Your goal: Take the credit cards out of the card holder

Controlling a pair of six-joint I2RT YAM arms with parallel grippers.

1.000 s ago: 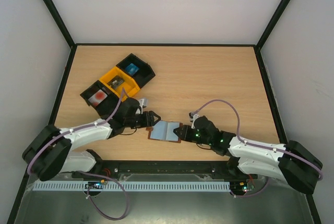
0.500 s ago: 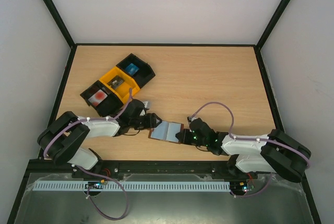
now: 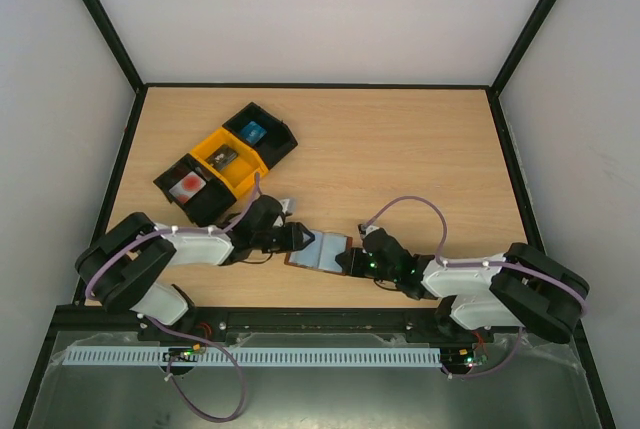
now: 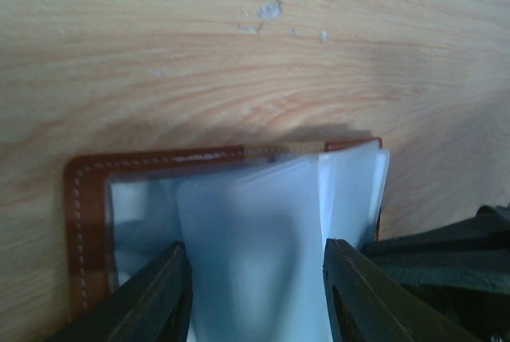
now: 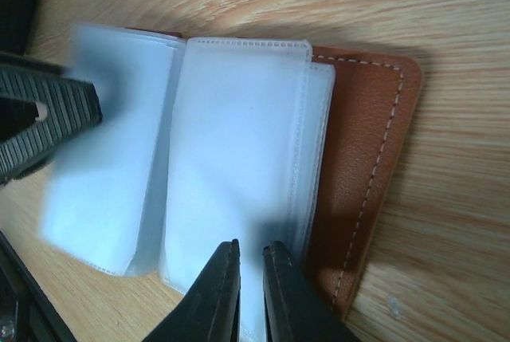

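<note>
Now the card holder [image 3: 320, 251] lies open on the tabletop [image 3: 400, 149], near the front edge, between the two arms. Its pale pockets face up and its brown cover lies under them. The right pincer [image 5: 252, 290] is almost closed and is over the face of one pale pocket. The left pincer [image 4: 255, 286] is half wide, with one finger on each side of another pocket. The credit cards [image 3: 188, 185] sit one each in the black and yellow trays [image 3: 250, 165], further back on the left.
</note>
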